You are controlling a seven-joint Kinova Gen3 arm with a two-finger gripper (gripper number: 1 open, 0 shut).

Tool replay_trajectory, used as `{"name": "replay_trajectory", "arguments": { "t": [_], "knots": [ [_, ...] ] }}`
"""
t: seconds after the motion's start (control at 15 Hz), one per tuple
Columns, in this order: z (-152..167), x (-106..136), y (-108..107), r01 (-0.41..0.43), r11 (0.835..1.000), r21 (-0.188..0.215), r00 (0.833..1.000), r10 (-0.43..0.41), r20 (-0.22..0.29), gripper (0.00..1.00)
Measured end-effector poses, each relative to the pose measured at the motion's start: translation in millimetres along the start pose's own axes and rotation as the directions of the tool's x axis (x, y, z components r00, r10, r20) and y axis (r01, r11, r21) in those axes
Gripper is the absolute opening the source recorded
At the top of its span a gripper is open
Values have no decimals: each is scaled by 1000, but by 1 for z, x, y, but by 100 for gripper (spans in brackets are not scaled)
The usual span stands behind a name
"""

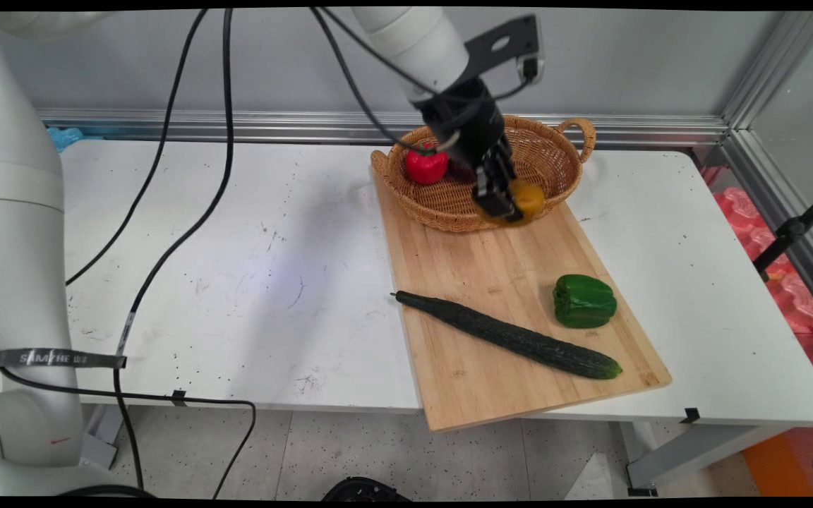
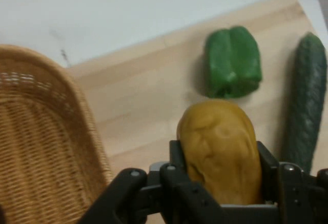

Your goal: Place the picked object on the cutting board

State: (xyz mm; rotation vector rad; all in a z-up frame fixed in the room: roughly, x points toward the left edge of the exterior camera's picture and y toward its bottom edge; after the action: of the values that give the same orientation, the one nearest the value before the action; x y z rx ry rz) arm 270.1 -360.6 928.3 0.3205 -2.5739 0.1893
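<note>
While clamped in tool (image 2: 220, 183): one potato (image 2: 221, 149) (two peppers (image 1: 584, 301)).

Basket (image 2: 46, 147) cut off by hand view's left edge, cucumber (image 2: 305, 106) perhaps partly behind end effector (image 2: 220, 183).

The one piece of writing I can find is on a dark strap (image 1: 56, 358) wrapped round the lower part of my arm, far off from my tool (image 1: 507, 200) and well below it in the main view. It carries pale capital letters, but they are only partly legible: something like "SAMTHE", followed by a couple more characters that I cannot make out. A narrow pale tag (image 1: 124, 333) sits on one of my hanging black cables just beside that strap; any print on it is too small to read. From the hand view I can read no lettering, numbers or signs.
</note>
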Motion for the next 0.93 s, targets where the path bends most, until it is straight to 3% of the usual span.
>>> {"name": "replay_trajectory", "arguments": {
  "t": [0.47,0.93],
  "knots": [
    [50,-13,17,-58,998,-25,997,59,42,0],
    [99,-26,20,-50,998,-24,996,51,79,0]
  ]
}}
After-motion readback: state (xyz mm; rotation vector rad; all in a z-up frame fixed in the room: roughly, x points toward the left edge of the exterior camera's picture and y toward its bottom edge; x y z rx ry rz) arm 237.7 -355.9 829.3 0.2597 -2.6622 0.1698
